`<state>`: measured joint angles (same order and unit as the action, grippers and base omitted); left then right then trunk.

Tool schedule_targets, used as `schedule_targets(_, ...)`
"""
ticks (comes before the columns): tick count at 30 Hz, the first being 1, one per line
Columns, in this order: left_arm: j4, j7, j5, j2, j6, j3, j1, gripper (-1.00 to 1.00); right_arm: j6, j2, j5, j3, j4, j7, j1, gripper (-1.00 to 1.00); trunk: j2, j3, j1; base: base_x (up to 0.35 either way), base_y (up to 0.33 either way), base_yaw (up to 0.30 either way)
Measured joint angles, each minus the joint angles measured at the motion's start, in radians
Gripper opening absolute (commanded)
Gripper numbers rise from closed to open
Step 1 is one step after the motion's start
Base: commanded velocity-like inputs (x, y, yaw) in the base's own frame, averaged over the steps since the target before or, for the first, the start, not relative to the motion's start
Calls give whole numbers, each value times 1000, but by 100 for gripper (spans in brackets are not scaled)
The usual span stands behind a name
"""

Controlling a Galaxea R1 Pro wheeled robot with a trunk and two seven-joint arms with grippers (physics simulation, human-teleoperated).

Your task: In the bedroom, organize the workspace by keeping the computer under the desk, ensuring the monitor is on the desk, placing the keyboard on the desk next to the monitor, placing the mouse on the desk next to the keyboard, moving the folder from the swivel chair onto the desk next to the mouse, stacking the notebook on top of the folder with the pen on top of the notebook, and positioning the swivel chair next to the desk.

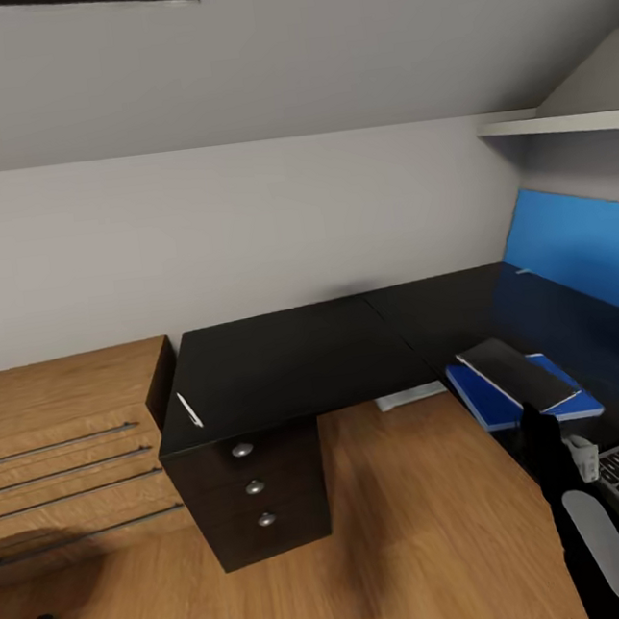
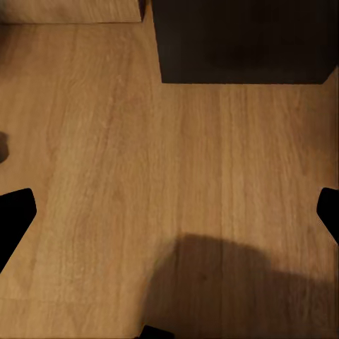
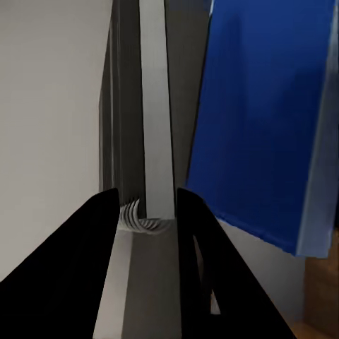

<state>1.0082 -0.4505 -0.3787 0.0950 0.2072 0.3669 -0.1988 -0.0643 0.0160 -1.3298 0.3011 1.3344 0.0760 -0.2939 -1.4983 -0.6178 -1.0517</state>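
Black desk [image 1: 287,361]: pen [image 1: 189,409] far from notebook [image 1: 518,373], folder [image 1: 490,401].

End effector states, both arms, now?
Left end effector: open, empty, over the floor.
Right end effector: closed on the notebook.
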Motion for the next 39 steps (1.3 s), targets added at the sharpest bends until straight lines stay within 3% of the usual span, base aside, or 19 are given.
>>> schedule_targets(5,0,1,1,0,0,0,0,100,0,2,1,13,-2,5,-1,-100,0,0,0,12,0,-247)
schedule_targets(17,0,6,1,0,0,-1,0,100,5,0,-2,13,-4,2,-2,-100,0,0,0,167,0,-21)
schedule_targets(19,-11,8,0,-11,11,-2,1,100,16,-11,8,20,-15,-9,-5,-100,0,0,0,0,0,0)
schedule_targets(26,-42,8,3,-48,19,1,1,100,7,-42,-33,4,-56,6,-13,-100,0,0,0,0,0,0)
schedule_targets(39,-72,8,3,-50,52,5,1,100,-18,-45,-47,7,-89,28,-14,-100,0,0,0,0,0,0)
